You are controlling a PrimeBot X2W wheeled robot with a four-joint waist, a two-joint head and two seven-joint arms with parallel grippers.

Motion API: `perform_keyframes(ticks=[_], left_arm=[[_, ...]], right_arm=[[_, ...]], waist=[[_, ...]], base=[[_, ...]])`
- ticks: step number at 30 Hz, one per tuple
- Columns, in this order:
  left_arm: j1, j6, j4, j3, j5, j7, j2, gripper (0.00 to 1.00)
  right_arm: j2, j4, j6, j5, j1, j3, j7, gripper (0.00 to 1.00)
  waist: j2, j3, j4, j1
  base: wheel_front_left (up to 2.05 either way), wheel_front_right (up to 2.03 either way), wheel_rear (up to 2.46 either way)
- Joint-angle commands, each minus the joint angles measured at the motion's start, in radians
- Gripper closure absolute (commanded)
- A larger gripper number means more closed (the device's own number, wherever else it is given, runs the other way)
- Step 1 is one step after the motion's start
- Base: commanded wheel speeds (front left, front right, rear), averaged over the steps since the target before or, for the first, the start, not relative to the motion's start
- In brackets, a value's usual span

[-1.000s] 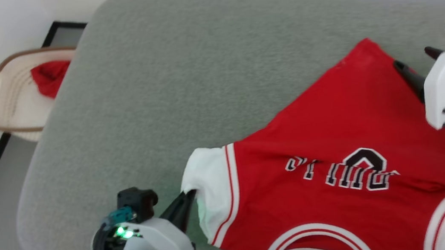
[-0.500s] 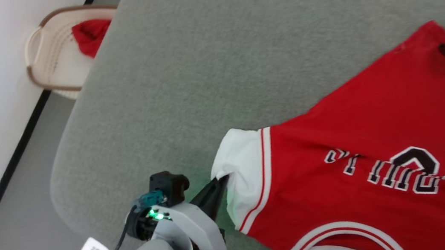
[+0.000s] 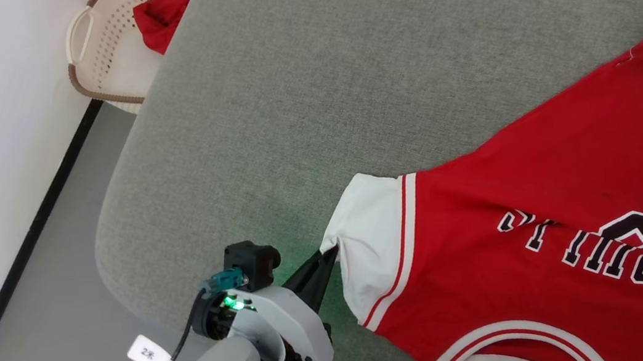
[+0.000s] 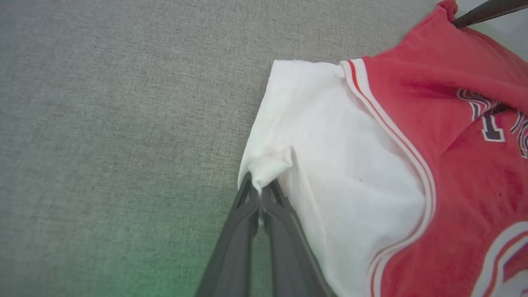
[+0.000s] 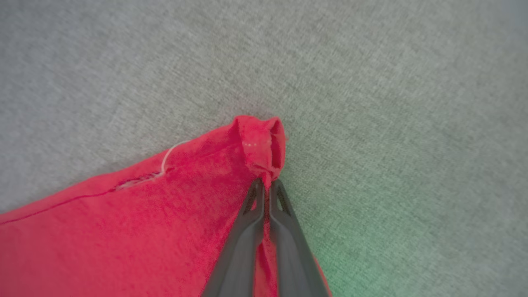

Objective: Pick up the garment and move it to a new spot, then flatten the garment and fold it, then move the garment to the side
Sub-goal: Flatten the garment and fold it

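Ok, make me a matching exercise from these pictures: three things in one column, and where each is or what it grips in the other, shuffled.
1. left end effector
2. right end effector
3. plain red cloth bundle

A. in the cream perforated plastic basket
B. shut on a red corner of the red jersey-style T-shirt
C. shut on that T-shirt's white short sleeve

Pairs: 1-C, 2-B, 3-A
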Motion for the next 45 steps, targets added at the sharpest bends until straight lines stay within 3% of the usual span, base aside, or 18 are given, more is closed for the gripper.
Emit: perform_keyframes(ticks=[1, 8, 16, 26, 31, 39, 45], left_arm=[[-0.008, -0.007, 0.006, 0.004, 0.000, -0.005, -0.003, 1.00], [0.005, 0.000, 0.032, 0.018, -0.006, -0.012, 0.013, 1.00], [0.014, 0.016, 0.007, 0.031, -0.022, 0.017, 0.070, 1.00], [-0.131, 0.043, -0.135, 0.058, -0.006, 0.198, 0.261, 1.00], [-0.293, 0.025, -0.163, 0.077, 0.013, 0.321, 0.323, 1.00], [-0.590, -0.046, -0.034, 0.096, 0.053, 0.442, 0.282, 1.00], [-0.770, -0.091, 0.117, 0.100, 0.089, 0.457, 0.224, 1.00]], right_arm=[[0.014, 0.053, 0.000, -0.011, 0.063, 0.012, 0.007, 1.00], [0.038, 0.042, 0.000, 0.004, -0.002, 0.024, -0.050, 1.00], [0.020, -0.068, 0.000, 0.079, -0.030, 0.076, -0.093, 1.00], [-0.023, -0.235, 0.000, 0.190, -0.012, 0.113, -0.140, 1.00], [-0.011, -0.269, 0.000, 0.190, -0.041, 0.098, -0.199, 1.00], [0.063, -0.250, 0.000, 0.140, -0.122, 0.051, -0.335, 1.00], [0.123, -0.223, 0.000, 0.085, -0.187, 0.003, -0.475, 1.00]], waist=[[0.0000, -0.002, -0.004, 0.0000], [0.0000, -0.033, -0.048, 0.0000], [0.0000, -0.084, -0.126, 0.0000], [0.0000, -0.161, -0.235, 0.0000], [0.0000, -0.198, -0.279, 0.0000], [0.0000, -0.234, -0.345, 0.0000], [0.0000, -0.261, -0.390, 0.0000]], base=[[0.00, 0.00, 0.00], [0.00, 0.00, 0.00], [0.00, 0.00, 0.00], [0.00, 0.00, 0.00], [0.00, 0.00, 0.00], [0.00, 0.00, 0.00], [0.00, 0.00, 0.00]])
